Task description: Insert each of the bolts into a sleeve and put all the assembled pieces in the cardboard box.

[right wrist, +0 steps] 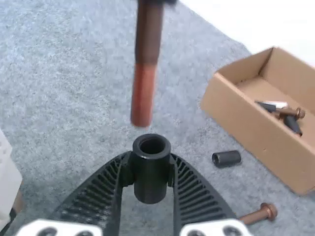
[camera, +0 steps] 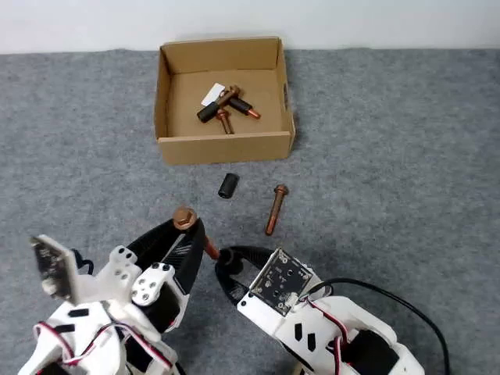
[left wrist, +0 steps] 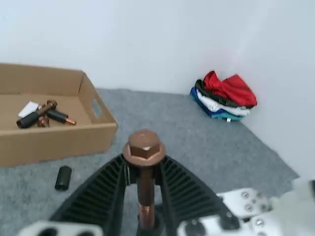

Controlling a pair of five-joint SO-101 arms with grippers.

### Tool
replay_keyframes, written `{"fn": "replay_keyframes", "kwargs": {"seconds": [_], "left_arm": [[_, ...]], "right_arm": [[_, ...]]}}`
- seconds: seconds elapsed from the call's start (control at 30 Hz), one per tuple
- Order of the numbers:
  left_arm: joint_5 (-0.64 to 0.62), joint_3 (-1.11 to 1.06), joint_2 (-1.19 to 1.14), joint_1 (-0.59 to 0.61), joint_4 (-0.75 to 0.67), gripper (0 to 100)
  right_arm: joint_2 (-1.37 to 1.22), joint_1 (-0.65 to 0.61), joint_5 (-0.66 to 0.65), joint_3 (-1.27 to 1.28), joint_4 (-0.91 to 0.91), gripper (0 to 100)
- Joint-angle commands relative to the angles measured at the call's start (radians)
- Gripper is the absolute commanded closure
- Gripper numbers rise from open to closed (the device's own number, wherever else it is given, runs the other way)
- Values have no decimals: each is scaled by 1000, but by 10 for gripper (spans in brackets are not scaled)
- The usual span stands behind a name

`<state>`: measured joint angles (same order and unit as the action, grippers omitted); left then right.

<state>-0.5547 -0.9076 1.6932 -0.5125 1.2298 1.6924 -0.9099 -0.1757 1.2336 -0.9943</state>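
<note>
Left hand (left wrist: 143, 169): clamped on bolt (left wrist: 143, 147) by its shank. Right hand (right wrist: 150, 164): clamped on sleeve (right wrist: 150, 172), open mouth facing the bolt's tip, just apart. Bench (camera: 391, 156) beyond: spare sleeve (camera: 227, 186), spare bolt (camera: 276, 209). Cardboard box (camera: 223, 147): assembled pieces (camera: 226, 108) inside.

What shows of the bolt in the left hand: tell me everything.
The bolt looks like copper-coloured metal: a hexagonal head, a darker shank and a brighter tip. The left hand is shut on its shank just under the head. Its tip hangs over the open mouth of the black sleeve in the right hand, apart from it, not yet in.
</note>
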Motion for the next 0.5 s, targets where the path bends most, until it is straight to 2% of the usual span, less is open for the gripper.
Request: {"fn": "replay_keyframes", "kwargs": {"seconds": [0.0,0.2,0.47], "left_arm": [[-12,-8,0,-5,-11,996],[-12,-58,0,-6,-80,996],[-14,-76,2,-80,-60,996]], "right_arm": [[2,-16,-17,-26,38,991],[2,-82,-14,-26,36,991],[2,-81,-12,-21,36,991]]}}
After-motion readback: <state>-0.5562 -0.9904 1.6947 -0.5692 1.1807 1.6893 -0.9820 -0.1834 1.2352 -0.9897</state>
